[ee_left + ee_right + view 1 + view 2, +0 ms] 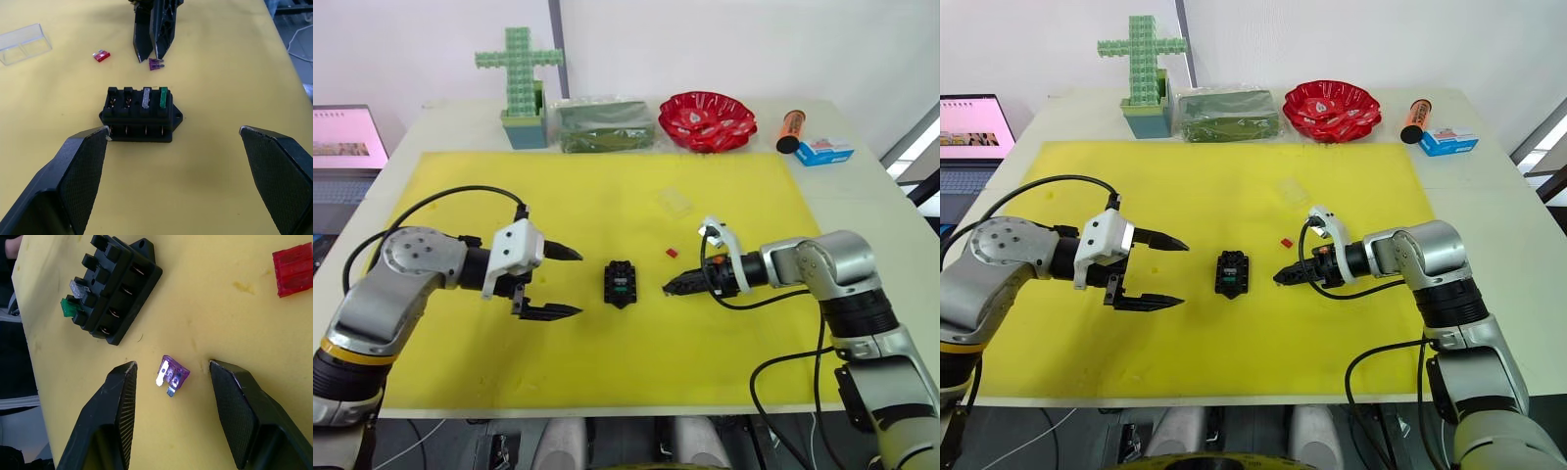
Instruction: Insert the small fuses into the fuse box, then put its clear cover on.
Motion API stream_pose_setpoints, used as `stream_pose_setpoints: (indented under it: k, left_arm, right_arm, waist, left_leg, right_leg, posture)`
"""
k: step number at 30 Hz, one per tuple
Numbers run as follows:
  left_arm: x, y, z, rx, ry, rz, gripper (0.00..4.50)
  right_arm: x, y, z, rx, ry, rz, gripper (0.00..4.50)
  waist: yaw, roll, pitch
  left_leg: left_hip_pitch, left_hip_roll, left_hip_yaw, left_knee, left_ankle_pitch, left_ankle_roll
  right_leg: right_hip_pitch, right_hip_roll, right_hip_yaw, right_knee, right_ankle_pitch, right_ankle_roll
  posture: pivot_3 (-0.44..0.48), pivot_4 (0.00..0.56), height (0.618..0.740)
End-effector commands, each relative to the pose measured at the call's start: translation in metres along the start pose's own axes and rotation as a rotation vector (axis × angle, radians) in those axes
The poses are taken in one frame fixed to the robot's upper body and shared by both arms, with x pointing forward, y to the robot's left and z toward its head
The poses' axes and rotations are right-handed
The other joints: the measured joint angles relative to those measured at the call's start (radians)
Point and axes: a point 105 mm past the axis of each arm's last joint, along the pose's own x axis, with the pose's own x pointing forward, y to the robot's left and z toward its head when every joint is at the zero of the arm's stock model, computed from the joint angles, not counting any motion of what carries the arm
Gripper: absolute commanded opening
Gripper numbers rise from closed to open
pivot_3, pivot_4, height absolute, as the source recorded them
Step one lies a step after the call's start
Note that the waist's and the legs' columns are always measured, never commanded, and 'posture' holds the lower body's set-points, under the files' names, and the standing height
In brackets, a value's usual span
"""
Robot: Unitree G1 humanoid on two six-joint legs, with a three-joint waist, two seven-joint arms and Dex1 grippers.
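Note:
The black fuse box (621,282) lies mid-mat on the yellow mat (607,362). A grey fuse (145,98) and a green fuse (164,97) sit in two adjacent slots; the other two slots are empty. My right gripper (172,363) is open, tips down on the mat just right of the box, straddling a purple fuse (172,375) that lies flat and untouched. A red fuse (672,253) lies loose behind it. The clear cover (674,202) rests farther back. My left gripper (578,283) is open, just left of the box, holding nothing.
Along the table's back edge stand a green block cross (521,69), a dark green packet (604,125), a red bowl (707,119), an orange cylinder (791,130) and a blue-white box (824,151). A laptop (347,137) sits off the table's left.

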Motion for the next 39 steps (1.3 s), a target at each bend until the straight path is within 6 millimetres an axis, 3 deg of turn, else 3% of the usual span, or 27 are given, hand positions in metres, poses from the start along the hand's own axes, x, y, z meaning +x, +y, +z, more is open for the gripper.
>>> stream_pose_setpoints:
  k: [1,14,17,21,32,35,39]
  left_arm:
    - [-0.001,0.000,0.007,0.045,-0.007,0.007,4.50]
    - [0.001,0.002,0.004,0.054,-0.002,0.012,4.50]
    - [0.001,0.003,0.003,0.053,-0.001,0.015,4.50]
    - [0.001,0.003,0.002,0.052,-0.003,0.019,4.50]
    - [0.003,0.001,0.000,0.064,0.006,0.020,4.50]
    - [0.003,0.000,0.000,0.062,0.005,0.021,4.50]
    - [0.003,0.000,-0.001,0.063,0.006,0.023,4.50]
  right_arm:
    - [0.002,0.010,-0.006,0.011,0.026,0.048,2.44]
    - [0.004,0.003,-0.005,0.038,0.012,0.026,2.44]
    - [0.007,0.004,-0.005,0.038,0.013,0.031,1.85]
    - [0.007,0.004,-0.003,0.033,0.009,0.031,0.60]
    - [0.005,-0.003,0.001,0.033,0.009,0.006,0.60]
    - [0.006,-0.003,0.001,0.031,0.009,0.007,0.05]
    - [0.004,-0.004,0.003,0.028,0.009,-0.001,0.01]
  waist:
    - [0.000,0.000,0.000]
    - [-0.001,0.000,0.000]
    - [-0.001,0.000,0.000]
    - [-0.001,0.000,0.000]
    - [-0.001,0.000,0.000]
    - [-0.001,0.000,0.000]
    - [-0.001,0.000,0.000]
  left_leg:
    - [0.000,0.000,0.000,0.000,0.000,0.000]
    - [0.000,0.000,0.000,0.000,0.000,0.000]
    - [0.000,0.000,0.000,0.000,0.000,0.000]
    - [0.000,0.000,0.000,0.000,0.000,0.000]
    - [0.000,0.000,0.000,0.000,0.000,0.000]
    - [0.000,0.000,0.000,0.000,0.000,0.000]
    - [0.000,0.000,0.000,0.000,0.000,0.000]
  right_leg:
    - [0.000,0.000,0.000,0.000,0.000,0.000]
    - [0.000,0.000,0.000,0.000,0.000,0.000]
    - [0.000,0.000,0.000,0.000,0.000,0.000]
    - [0.000,0.000,0.000,0.000,0.000,0.000]
    - [0.000,0.000,0.000,0.000,0.000,0.000]
    - [0.000,0.000,0.000,0.000,0.000,0.000]
    - [0.000,0.000,0.000,0.000,0.000,0.000]
  posture:
    - [0.000,0.150,0.740]
    - [0.000,0.150,0.740]
    - [0.000,0.150,0.740]
    - [0.000,0.150,0.740]
    - [0.000,0.150,0.740]
    - [0.000,0.150,0.740]
    - [0.000,0.150,0.740]
